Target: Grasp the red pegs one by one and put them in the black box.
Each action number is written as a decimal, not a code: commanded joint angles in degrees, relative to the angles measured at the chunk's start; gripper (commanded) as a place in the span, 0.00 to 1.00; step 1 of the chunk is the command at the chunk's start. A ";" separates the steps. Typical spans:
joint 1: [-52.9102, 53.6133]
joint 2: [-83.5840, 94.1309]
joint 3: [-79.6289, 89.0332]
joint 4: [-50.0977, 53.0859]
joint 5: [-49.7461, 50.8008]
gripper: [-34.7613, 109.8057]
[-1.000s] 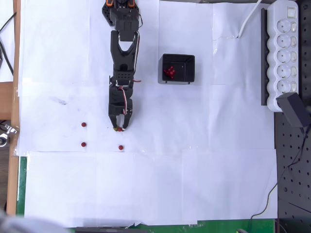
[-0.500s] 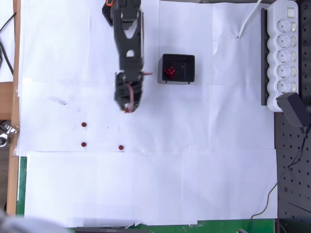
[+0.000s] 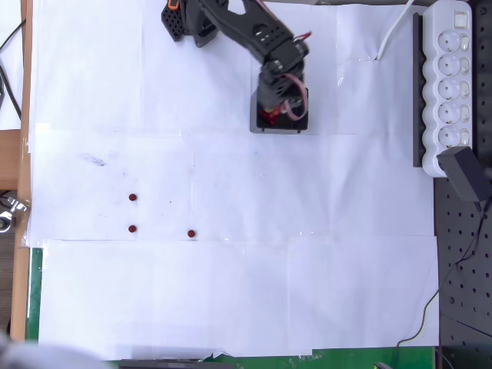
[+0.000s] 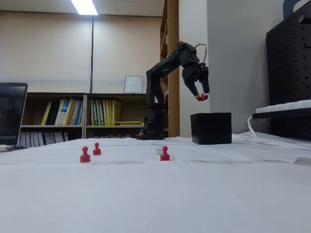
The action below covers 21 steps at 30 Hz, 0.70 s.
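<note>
Fingers [image 4: 199, 91] are pinching a red peg [image 4: 202, 97] at their tips — the gripper [image 4: 201, 96] is hanging above the black box [image 4: 211, 128], well clear of its rim in the fixed view. In the overhead view the gripper [image 3: 278, 114] is covering most of the box [image 3: 301, 123], with some red showing inside under the arm. Three more red pegs are standing on the white paper [image 3: 254, 292] — two at left [image 3: 132, 197] [image 3: 132, 229], one [image 3: 191, 233] further right, all well apart from the box.
</note>
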 commanded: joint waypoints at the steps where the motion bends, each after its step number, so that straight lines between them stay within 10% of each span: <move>1: -1.85 2.72 -2.37 -5.27 -0.88 0.24; 21: 10.72 -3.78 0.70 -6.33 5.36 0.42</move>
